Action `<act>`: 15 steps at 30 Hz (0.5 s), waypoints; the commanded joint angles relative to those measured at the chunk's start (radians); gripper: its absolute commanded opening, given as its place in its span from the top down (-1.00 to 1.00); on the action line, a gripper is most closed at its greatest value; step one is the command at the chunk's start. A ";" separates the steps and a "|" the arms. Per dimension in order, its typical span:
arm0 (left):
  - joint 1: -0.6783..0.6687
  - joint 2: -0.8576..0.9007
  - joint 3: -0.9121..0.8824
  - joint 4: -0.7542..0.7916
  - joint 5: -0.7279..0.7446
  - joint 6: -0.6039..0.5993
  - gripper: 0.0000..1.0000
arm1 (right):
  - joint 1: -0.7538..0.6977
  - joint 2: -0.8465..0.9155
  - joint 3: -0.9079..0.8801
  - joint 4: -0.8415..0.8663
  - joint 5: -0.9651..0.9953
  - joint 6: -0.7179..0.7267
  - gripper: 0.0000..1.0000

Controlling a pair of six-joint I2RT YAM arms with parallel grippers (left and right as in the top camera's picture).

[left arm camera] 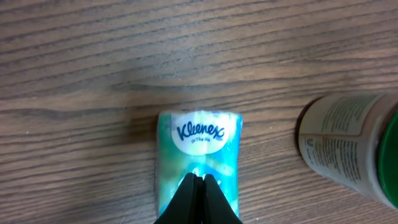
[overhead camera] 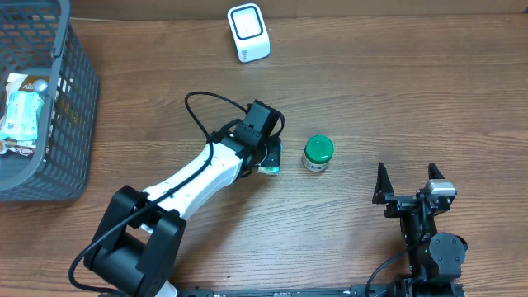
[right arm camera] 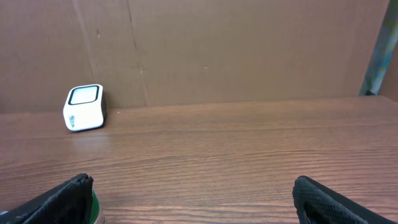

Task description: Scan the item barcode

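Mid-table by the green-lidded jar (overhead camera: 318, 153) lies the soft teal Kleenex tissue pack (left arm camera: 199, 149); left gripper (left arm camera: 198, 180) pressed shut on top; right gripper (right arm camera: 193, 199) spread; probably light, squishy, slick film; I'd grab the long sides.

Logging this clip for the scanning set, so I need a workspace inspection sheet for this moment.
Surface: wooden table, bare grain.
Job's things: tissue pack under the left hand; white scanner at the far edge.
Clutter: green-lidded jar beside the pack, apart from it; grey basket holding packets.
Hands: left hand shut, tips together over the pack; right hand open, empty.
Cables: black cable looped above the left arm.
Surroundings: brown board wall behind the table.
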 commanded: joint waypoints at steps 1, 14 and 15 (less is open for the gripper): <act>0.002 0.052 0.008 0.007 -0.007 -0.033 0.91 | -0.003 -0.008 -0.011 0.006 0.010 0.004 -1.00; 0.046 0.074 0.008 -0.008 -0.033 -0.048 0.92 | -0.003 -0.008 -0.011 0.006 0.010 0.004 -1.00; 0.046 0.074 0.008 -0.010 -0.033 -0.048 0.91 | -0.003 -0.008 -0.011 0.006 0.010 0.004 -1.00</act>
